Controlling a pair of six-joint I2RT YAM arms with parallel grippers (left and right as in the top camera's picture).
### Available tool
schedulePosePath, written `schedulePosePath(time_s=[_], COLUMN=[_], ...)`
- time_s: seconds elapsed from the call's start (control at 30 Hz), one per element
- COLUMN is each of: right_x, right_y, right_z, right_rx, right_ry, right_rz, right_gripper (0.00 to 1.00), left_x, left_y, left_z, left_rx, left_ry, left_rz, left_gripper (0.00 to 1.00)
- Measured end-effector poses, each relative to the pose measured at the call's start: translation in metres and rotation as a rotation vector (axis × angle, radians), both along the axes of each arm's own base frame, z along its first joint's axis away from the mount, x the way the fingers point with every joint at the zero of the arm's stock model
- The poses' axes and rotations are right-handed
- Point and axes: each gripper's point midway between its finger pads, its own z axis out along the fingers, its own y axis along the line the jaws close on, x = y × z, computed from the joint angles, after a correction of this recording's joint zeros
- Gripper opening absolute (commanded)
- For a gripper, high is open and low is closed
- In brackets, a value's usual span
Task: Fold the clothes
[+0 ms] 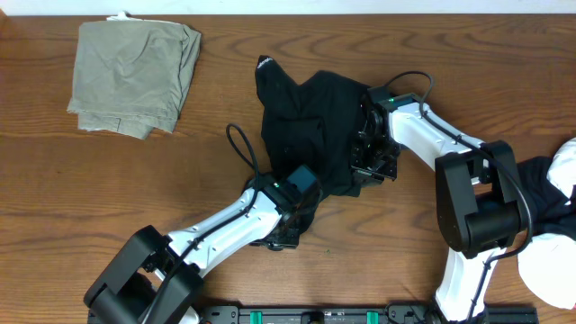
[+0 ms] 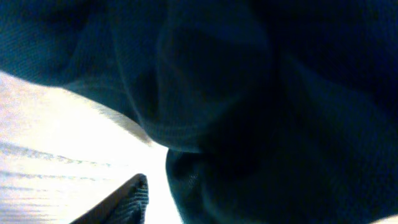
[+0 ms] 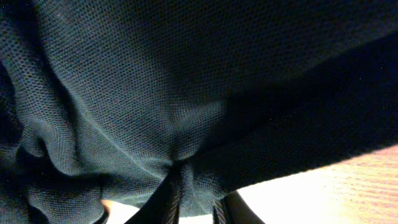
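A crumpled black garment (image 1: 310, 126) lies bunched at the middle of the wooden table. My left gripper (image 1: 301, 193) is at its near edge. In the left wrist view only one ribbed finger (image 2: 127, 202) shows, with a bright gap between it and the dark cloth (image 2: 261, 124), which hides the other finger. My right gripper (image 1: 364, 153) is at the garment's right side. Its fingers (image 3: 171, 202) stand close together in the right wrist view, with a fold of the black mesh cloth (image 3: 155, 93) pinched between them.
An olive-khaki folded garment (image 1: 135, 76) lies at the far left of the table (image 1: 90, 180). A heap of black and white clothes (image 1: 553, 193) sits at the right edge. A black cable (image 1: 241, 148) loops beside the left arm.
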Motion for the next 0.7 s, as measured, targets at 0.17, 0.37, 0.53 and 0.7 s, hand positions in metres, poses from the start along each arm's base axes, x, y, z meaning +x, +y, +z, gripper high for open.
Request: schedulePosePath(time_s=[0.17,0.37,0.53,0.7], right_x=[0.0,0.0,0.0,-0.001], right_y=[0.0,0.0,0.0,0.0], right_z=[0.0,0.0,0.0,-0.001], right_rx=[0.001,0.002,-0.001,0.002], right_ry=[0.0,0.001,0.001,0.007], right_rz=[0.0,0.0,0.005,0.003], right_gripper=[0.18,0.16,0.01,0.01], left_x=[0.0,-0.006,-0.014,-0.011], left_y=[0.0,0.006,0.014,0.011], left_z=[0.0,0.001,0.002,0.009], left_rx=[0.0,0.023,0.059,0.056], left_ry=[0.001,0.023,0.056,0.053], left_rz=[-0.003,0.002,-0.004,-0.004], left_gripper=[0.33,0.08,0.06,0.06])
